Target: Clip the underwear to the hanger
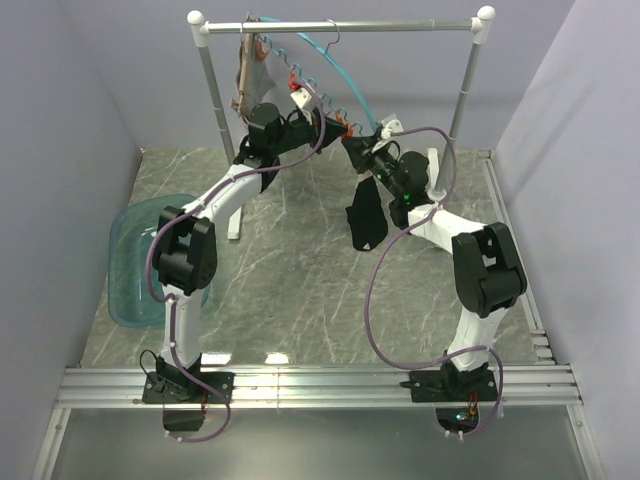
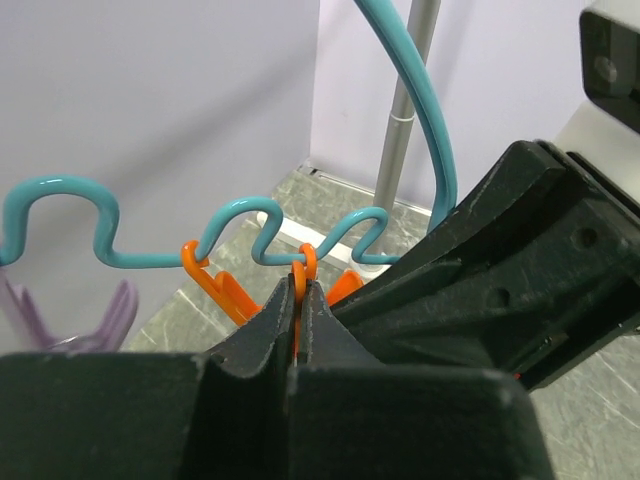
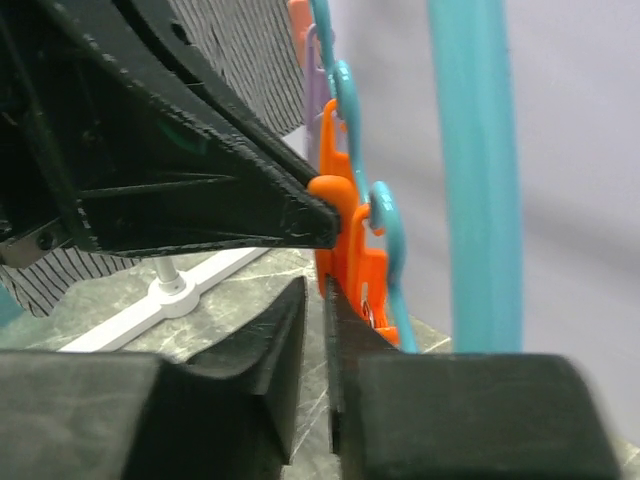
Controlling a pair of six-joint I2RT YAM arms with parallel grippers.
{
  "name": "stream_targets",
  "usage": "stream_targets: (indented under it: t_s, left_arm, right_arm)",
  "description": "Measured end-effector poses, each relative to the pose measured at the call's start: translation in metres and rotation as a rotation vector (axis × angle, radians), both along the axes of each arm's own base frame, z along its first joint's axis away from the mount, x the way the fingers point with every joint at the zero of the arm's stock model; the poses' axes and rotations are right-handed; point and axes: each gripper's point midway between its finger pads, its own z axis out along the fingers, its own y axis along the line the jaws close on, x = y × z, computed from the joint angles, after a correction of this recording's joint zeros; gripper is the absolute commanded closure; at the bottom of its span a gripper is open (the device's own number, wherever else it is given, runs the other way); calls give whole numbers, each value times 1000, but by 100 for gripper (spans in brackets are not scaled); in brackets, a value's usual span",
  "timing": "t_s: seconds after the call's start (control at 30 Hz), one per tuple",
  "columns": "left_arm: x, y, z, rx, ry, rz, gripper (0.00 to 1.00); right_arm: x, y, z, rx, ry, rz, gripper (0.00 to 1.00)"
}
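Note:
The teal hanger [image 1: 335, 62] hangs from the rail, and its orange clips [image 1: 345, 128] line the wavy lower edge. My left gripper [image 1: 325, 118] is shut on one orange clip [image 2: 303, 262], pinching it between its fingertips [image 2: 298, 285]. My right gripper [image 1: 355, 145] is just right of it and almost touches it. The black underwear [image 1: 367, 215] hangs below the right gripper, above the table. In the right wrist view the jaws [image 3: 315, 290] stand a thin slit apart right under the orange clip [image 3: 345, 250]. The fabric is hidden there.
A white rack with a metal rail [image 1: 400, 27] and posts [image 1: 462, 90] stands at the back. A wooden hanger with grey striped cloth [image 1: 250, 75] hangs at its left. A teal tub [image 1: 135, 260] sits at the table's left. Purple clips [image 2: 110, 315] hang further along the hanger.

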Motion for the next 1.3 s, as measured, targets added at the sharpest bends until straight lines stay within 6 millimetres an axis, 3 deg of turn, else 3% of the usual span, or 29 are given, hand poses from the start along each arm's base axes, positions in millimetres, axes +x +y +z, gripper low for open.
stream_targets:
  t_s: [0.13, 0.37, 0.87, 1.03, 1.1, 1.17, 1.3]
  left_arm:
    - [-1, -1, 0, -3, 6, -5, 100]
    - [-1, 0, 2, -3, 4, -3, 100]
    - [-6, 3, 4, 15, -3, -12, 100]
    - [-7, 4, 3, 28, -3, -16, 100]
    - [-8, 4, 2, 34, -4, -17, 99]
    - [-8, 4, 1, 36, -1, -17, 93]
    - [-8, 5, 0, 38, 10, -17, 70]
  right_arm:
    - [-5, 4, -1, 1, -3, 6, 62]
    - [-3, 5, -5, 9, 15, -30, 66]
    - [14, 6, -5, 36, 10, -82, 57]
    - [18, 15, -5, 36, -10, -71, 72]
    - [19, 17, -6, 32, -15, -70, 88]
    - [19, 18, -7, 33, -16, -68, 99]
    - [19, 18, -6, 35, -21, -71, 100]
